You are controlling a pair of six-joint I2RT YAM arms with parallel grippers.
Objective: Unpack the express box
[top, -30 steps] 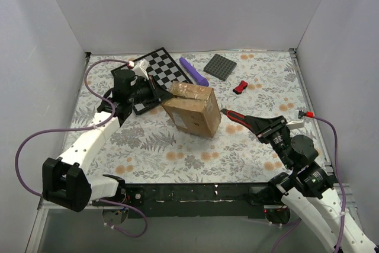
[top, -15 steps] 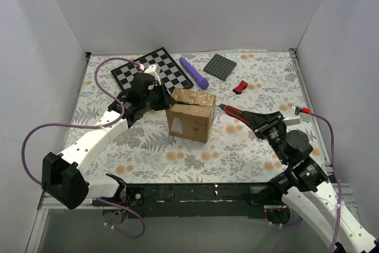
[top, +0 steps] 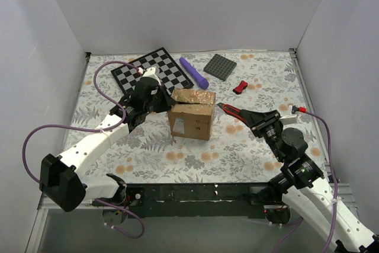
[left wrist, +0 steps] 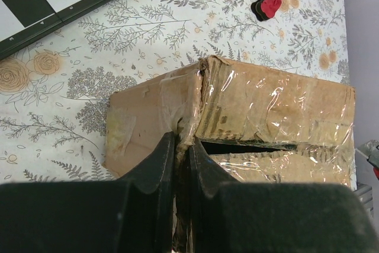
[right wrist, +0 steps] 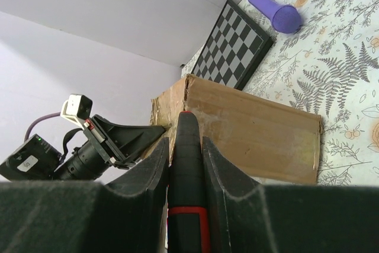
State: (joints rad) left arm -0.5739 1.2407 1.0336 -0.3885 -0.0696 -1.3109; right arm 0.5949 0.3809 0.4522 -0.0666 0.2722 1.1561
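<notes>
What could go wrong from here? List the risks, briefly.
1. The left gripper pinches only the torn corner of the express box; that cardboard may rip or slip free.
2. The right gripper aims its cutter at the box's right side; a push there could shove or tip the box rather than slit the tape.
3. The top seam already gapes, so a deep cut might hit whatever is inside.

The express box (top: 191, 114) is showing brown under glossy tape, the board (top: 151, 69) black-and-white checks, the cylinder (top: 194, 71) purple, the tool (top: 232, 111) red and black; the surface (top: 266, 81) is sporting grey ferns and orange blooms.
</notes>
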